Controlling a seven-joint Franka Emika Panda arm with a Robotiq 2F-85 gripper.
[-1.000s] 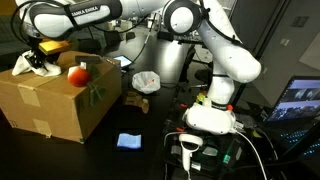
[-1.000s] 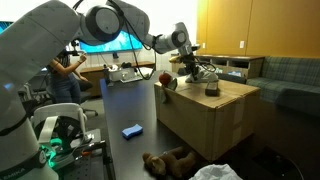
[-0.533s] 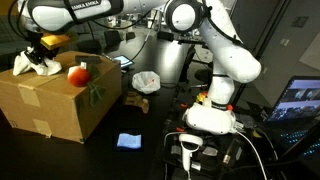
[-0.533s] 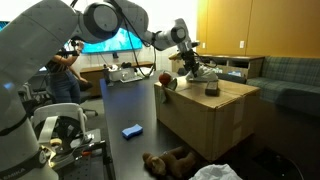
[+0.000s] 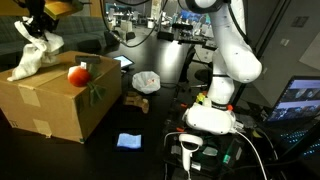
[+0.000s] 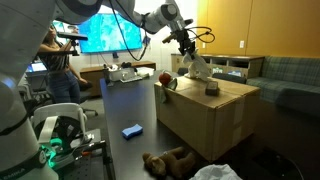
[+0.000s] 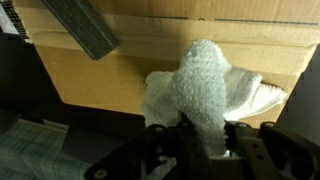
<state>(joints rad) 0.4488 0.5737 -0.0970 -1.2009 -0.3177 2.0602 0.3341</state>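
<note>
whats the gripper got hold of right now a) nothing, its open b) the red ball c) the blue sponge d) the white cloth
d: the gripper is shut on the white cloth, which hangs from it over the cardboard box; the red ball lies free on the box top.

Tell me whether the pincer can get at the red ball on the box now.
Probably not yet. Nothing blocks the way to the red ball, but the pincer is shut on a white cloth hanging over the box, so its jaws are full.
</note>
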